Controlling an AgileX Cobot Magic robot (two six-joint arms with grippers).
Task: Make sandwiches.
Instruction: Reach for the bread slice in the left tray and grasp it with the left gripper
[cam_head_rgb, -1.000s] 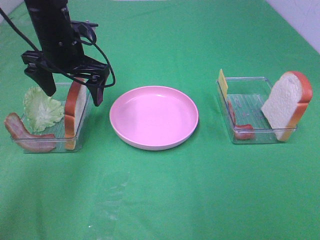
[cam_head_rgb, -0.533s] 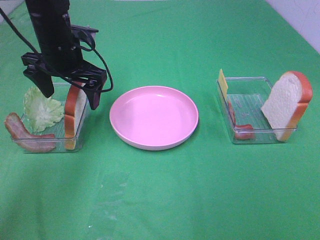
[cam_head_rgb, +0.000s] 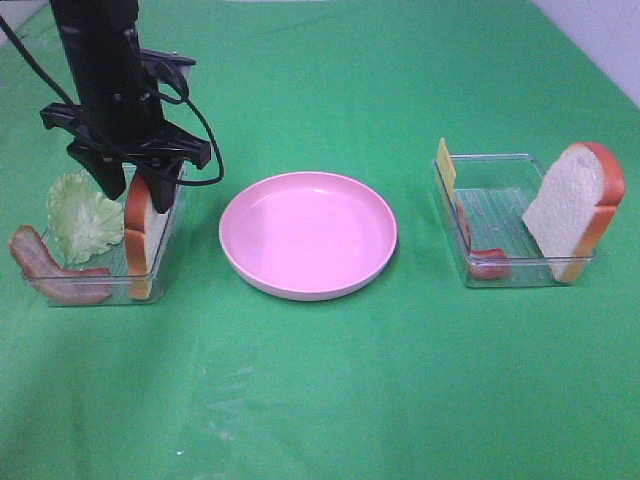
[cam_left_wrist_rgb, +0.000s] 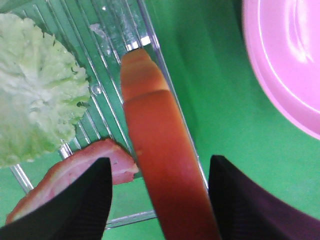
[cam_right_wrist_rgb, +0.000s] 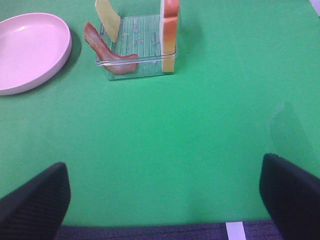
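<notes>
So the sandwich parts are all sitting loose in two clear trays, nothing stacked. The left gripper (cam_head_rgb: 133, 185) is down over the left tray (cam_head_rgb: 120, 292), jaws spread and straddling the top of the left bread slice (cam_head_rgb: 140, 235), which stands on edge along the tray wall closest to the pink plate (cam_head_rgb: 308, 230). In the wrist view there's a sliver of daylight between each black finger and the orange-brown crust, so it's around the bread, not pinching it.

In that same tray the lettuce leaf (cam_head_rgb: 85, 215) is propped up toward the back, on the side away from the plate. The left bacon strip (cam_head_rgb: 50, 275) is draped along the front, one end sticking up over the outer corner and the other end reaching to just beside the bread.

The plate sits in the middle of the green tablecloth (cam_head_rgb: 320, 400), between the two trays and near each.

The right tray (cam_head_rgb: 490, 157) has the cheese square (cam_head_rgb: 445, 165) leaning upright at the wall nearest the plate. The right bacon strip (cam_head_rgb: 480, 255) is curled along that same side down to the front corner. The right bread slice (cam_head_rgb: 570, 210) leans against the far wall, poking up over the rim.

The right gripper (cam_right_wrist_rgb: 165, 200) is well away from all of it, hanging over bare cloth with its fingers spread wide and holding nothing. I can only see it from its own wrist camera.
</notes>
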